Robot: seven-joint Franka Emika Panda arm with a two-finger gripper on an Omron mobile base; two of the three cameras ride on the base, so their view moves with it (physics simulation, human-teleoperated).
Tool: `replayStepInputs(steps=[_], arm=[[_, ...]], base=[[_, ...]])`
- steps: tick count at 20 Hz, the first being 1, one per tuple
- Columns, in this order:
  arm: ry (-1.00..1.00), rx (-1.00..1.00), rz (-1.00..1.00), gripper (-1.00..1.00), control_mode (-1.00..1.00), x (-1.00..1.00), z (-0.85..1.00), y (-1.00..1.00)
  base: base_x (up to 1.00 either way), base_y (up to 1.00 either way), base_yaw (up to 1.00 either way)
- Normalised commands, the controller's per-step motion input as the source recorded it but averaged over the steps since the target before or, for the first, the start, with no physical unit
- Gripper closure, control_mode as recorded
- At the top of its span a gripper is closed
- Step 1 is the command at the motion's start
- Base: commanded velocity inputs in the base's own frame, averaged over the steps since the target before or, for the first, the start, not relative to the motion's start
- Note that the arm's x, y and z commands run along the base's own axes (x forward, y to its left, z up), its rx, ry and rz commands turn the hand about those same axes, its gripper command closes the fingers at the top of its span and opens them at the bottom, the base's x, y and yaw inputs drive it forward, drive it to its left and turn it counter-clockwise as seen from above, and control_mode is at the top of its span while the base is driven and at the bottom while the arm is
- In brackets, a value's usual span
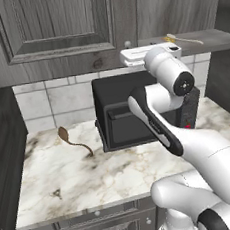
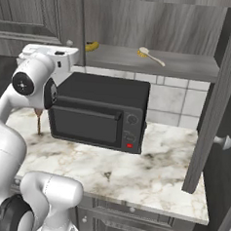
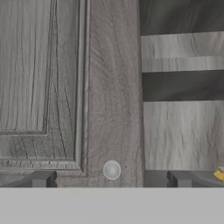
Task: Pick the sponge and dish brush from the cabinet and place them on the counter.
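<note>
The dish brush, a thin white handle with a yellow head, lies on the grey shelf of the open cabinet; it also shows as the dish brush. The sponge is at the shelf's left end. My gripper is open, its fingertips wide apart with nothing between them. It faces the cabinet's closed left door and its round knob, left of the open bay. The white hand hovers above the microwave at shelf height. The marble counter lies below.
A black microwave stands on the counter under the shelf. The yellow sponge lies at the shelf's left end. A brown spoon rests on the counter's left. The cabinet's right door hangs open with its knob.
</note>
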Motion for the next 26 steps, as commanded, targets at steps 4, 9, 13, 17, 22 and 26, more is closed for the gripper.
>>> replayStepInputs(steps=[4, 9, 13, 17, 22, 26], arm=[[0.0, 0.0, 0.0, -1.0, -1.0, 0.15, -0.03, 0.0], [0.0, 0.0, 0.0, -1.0, -1.0, 0.15, -0.05, 0.01], [0.0, 0.0, 0.0, -1.0, -1.0, 0.16, -0.05, 0.02], [0.0, 0.0, 0.0, -1.0, -1.0, 0.19, -0.02, 0.05], [0.0, 0.0, 0.0, -1.0, -1.0, 0.2, -0.04, 0.02], [0.0, 0.0, 0.0, -1.0, -1.0, 0.18, -0.07, 0.04]], base=[[0.0, 0.0, 0.0], [0.0, 0.0, 0.0], [0.0, 0.0, 0.0], [0.0, 0.0, 0.0], [0.0, 0.0, 0.0], [0.0, 0.0, 0.0]])
